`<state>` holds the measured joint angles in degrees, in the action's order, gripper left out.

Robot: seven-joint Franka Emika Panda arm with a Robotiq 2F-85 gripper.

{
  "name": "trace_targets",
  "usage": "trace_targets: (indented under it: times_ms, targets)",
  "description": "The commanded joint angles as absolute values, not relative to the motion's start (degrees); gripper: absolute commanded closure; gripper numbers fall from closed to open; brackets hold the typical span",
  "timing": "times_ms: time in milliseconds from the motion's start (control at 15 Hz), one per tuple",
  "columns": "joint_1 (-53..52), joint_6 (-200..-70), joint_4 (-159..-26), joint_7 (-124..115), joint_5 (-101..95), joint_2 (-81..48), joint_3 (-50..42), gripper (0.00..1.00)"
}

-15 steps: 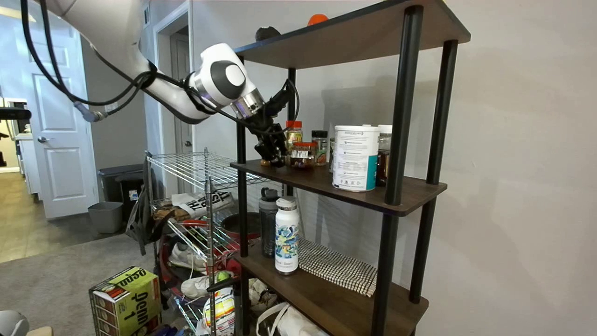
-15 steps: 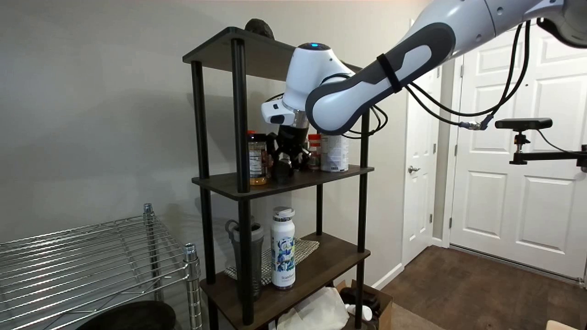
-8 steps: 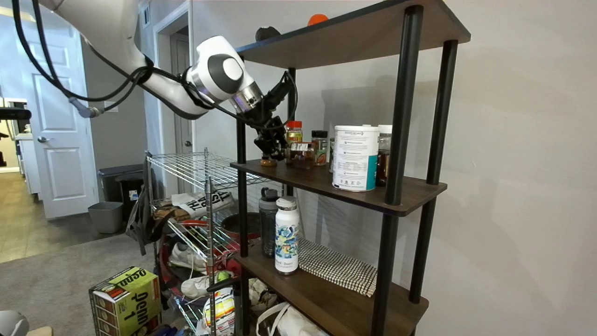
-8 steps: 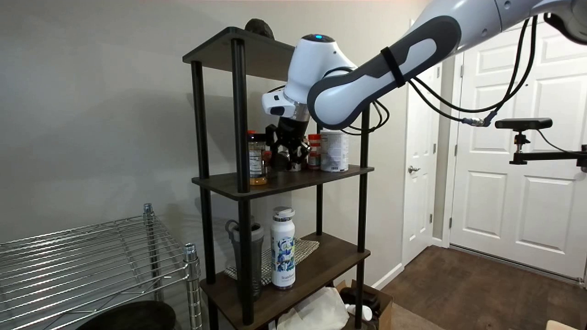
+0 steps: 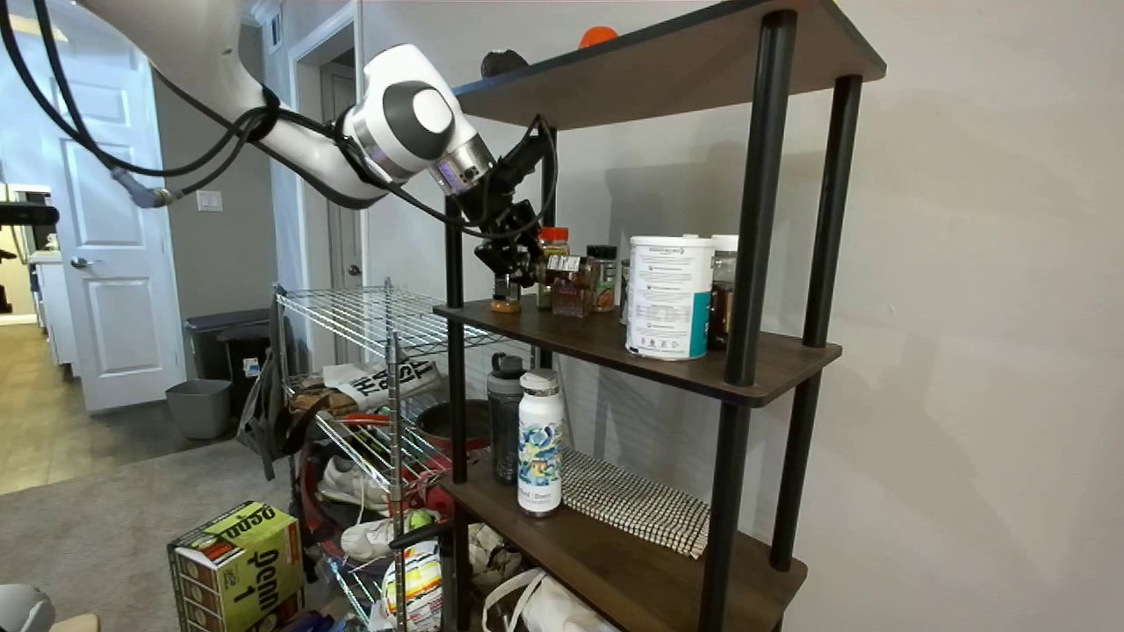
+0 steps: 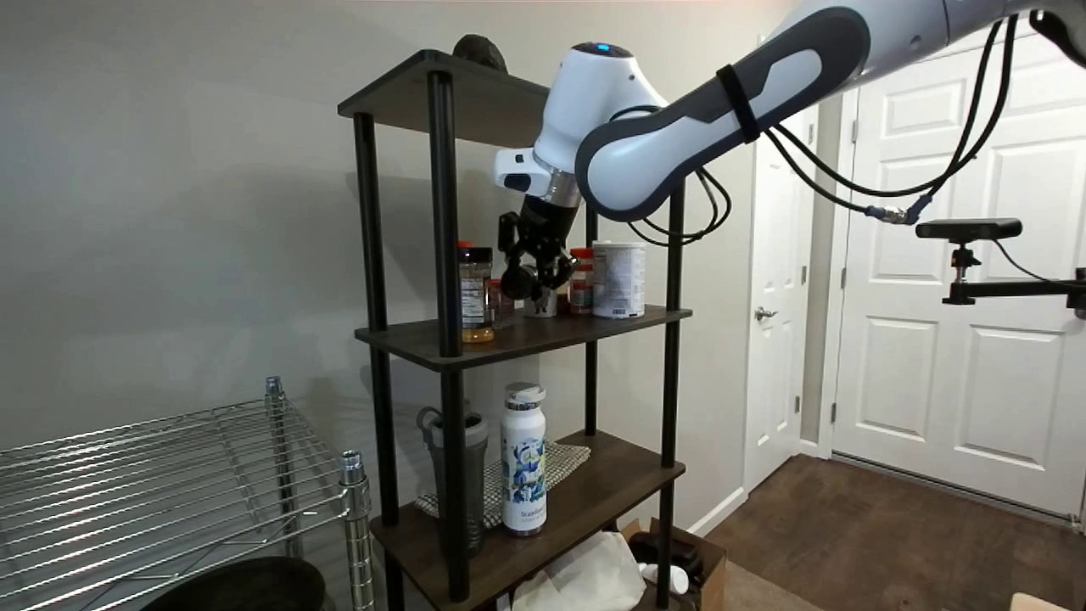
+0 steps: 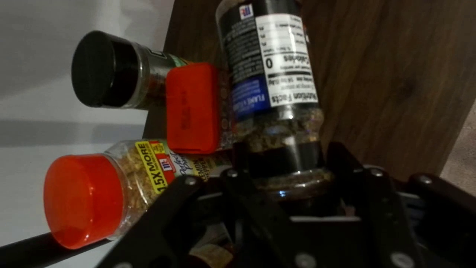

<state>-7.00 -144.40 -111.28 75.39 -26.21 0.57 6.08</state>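
Dim, softly blurred wrist view

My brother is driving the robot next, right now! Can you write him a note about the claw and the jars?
Gripper: closed on the spice jar, holding it tipped, not upright.
Where: the spice jar is above the shelf; close by stand a big red-lidded jar, a small red-lidded jar and a black-lidded jar.
Done: the spice jar is gripped and off the shelf.
Left: it isn't set down or let go yet. I'd probably move gently, since the other jars are close.
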Motion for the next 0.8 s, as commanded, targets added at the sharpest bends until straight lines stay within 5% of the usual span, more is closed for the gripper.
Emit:
trace_targets:
  times_ms: [0,733]
  targets:
    - [-6.66,-146.03,-113.57,72.95,-23.18,3.21,6.00,0.69]
    - [-6.79,-149.26,-114.53,67.92,-16.38,4.44,5.82,0.69]
